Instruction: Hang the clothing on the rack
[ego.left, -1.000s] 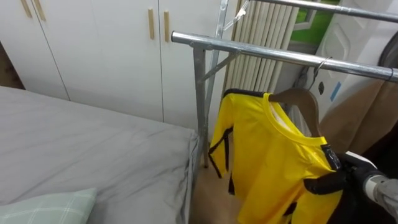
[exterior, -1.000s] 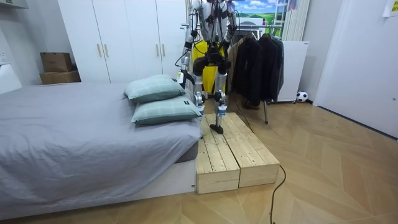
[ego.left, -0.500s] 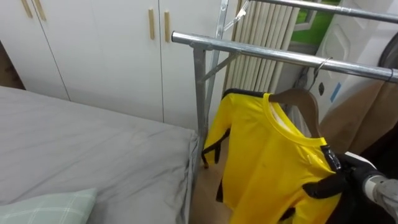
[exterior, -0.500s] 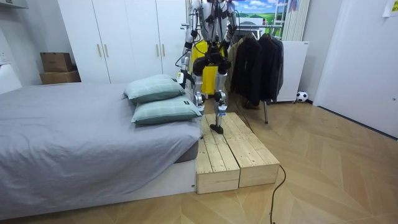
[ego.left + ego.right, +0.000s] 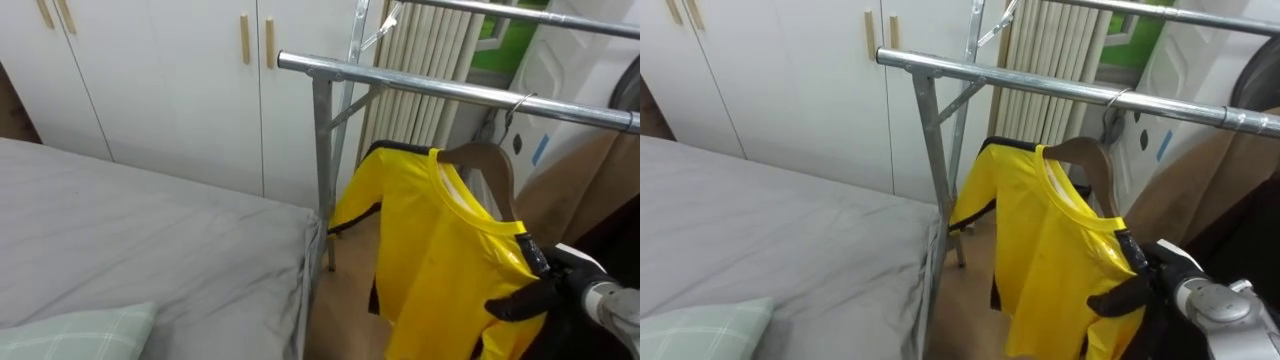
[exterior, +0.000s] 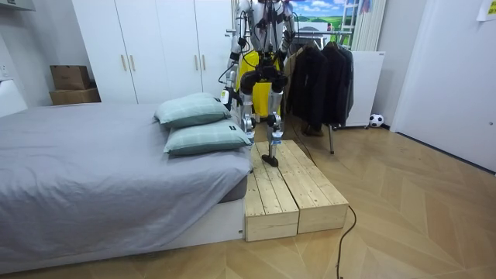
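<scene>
A yellow shirt (image 5: 440,260) with black trim hangs on a wooden hanger (image 5: 480,158). The hanger's hook is over the grey metal rail (image 5: 450,88) of a clothes rack. My right hand (image 5: 565,282) comes in at the lower right and is shut on the shirt's shoulder, with a dark finger (image 5: 515,300) lying across the front of the cloth. The shirt's near sleeve sticks out towards the rack's upright post (image 5: 322,170). In the room view I stand on a wooden platform (image 6: 283,186) facing the rack, and my left hand (image 6: 225,94) hangs low at my side.
A bed with a grey sheet (image 5: 150,240) and a pale green pillow (image 5: 70,335) lies on my left, close to the rack's post. White wardrobe doors (image 5: 170,80) and a curtain are behind. Dark coats (image 6: 318,74) hang further along the rack.
The shirt's near sleeve has swung out and up towards the post, and the cloth sways. My right hand has stayed at the shoulder. The hanger stays on the rail.
</scene>
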You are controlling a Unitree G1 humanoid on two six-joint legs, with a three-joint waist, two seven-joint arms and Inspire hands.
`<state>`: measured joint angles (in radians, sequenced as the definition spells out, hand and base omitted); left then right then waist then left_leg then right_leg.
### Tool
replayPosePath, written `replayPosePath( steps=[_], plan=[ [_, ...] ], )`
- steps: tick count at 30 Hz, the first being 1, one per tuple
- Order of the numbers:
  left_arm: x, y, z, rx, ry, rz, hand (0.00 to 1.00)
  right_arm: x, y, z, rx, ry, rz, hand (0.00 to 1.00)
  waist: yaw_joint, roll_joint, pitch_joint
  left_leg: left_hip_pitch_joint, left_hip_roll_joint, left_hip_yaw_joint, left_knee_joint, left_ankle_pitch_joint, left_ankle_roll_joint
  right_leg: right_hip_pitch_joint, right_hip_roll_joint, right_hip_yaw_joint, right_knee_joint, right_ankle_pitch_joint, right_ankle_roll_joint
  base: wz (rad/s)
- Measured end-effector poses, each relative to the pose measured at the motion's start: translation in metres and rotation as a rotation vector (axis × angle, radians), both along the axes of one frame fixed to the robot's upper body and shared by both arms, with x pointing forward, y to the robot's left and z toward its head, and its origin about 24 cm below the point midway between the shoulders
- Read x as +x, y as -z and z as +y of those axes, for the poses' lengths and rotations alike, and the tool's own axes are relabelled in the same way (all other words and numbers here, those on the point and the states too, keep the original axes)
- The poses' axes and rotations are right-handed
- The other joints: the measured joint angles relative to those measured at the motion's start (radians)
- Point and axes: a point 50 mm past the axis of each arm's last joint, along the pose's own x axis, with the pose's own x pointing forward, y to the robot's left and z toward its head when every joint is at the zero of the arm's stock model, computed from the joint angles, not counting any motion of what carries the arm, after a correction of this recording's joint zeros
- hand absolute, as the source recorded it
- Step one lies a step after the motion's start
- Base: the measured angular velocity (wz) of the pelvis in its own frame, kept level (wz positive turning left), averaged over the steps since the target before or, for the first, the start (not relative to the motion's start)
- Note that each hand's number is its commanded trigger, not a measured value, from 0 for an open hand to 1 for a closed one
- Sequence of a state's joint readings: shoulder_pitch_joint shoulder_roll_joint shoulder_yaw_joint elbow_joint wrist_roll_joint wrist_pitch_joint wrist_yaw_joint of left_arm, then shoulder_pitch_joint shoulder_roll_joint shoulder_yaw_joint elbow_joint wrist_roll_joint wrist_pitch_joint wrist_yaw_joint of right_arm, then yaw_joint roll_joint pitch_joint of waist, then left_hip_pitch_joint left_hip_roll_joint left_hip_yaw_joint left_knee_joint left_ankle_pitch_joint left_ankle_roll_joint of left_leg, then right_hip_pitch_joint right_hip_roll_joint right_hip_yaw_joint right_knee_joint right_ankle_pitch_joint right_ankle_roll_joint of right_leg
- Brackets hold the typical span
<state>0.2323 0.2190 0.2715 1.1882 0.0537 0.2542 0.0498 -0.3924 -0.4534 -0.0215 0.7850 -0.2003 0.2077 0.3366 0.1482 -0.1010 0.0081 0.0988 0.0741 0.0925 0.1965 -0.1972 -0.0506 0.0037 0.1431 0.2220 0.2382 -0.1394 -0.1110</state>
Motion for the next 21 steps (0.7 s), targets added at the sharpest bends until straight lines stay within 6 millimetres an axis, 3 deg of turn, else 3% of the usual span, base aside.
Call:
replayPosePath(
  steps=[14,18,21],
  plan=[
    [-0.002,0.0,0.0,0.011,0.015,0.015,0.0,0.007,-0.012,0.0,-0.05,0.069,-0.123,0.0,-0.002,-0.006,0.0004,0.002,0.001,0.009,0.0,0.0,0.0,0.001,0.001,0.007,-0.002,0.001,-0.001,-0.01],
    [-0.001,0.001,-0.002,0.02,0.022,0.017,0.0,0.009,-0.013,0.002,0.006,0.136,-0.19,0.0,-0.005,0.001,0.0047,0.0,0.002,0.012,0.0,0.0,0.0,-0.004,0.003,0.012,-0.003,0.001,-0.001,-0.03],
    [-0.001,0.001,-0.004,0.019,0.019,0.019,0.0,0.01,-0.016,0.004,0.048,0.177,-0.235,0.0,-0.011,0.01,0.0031,-0.005,0.002,0.014,-0.001,0.0,0.0,-0.009,0.004,0.017,-0.003,0.001,0.0,-0.02]
  ],
)
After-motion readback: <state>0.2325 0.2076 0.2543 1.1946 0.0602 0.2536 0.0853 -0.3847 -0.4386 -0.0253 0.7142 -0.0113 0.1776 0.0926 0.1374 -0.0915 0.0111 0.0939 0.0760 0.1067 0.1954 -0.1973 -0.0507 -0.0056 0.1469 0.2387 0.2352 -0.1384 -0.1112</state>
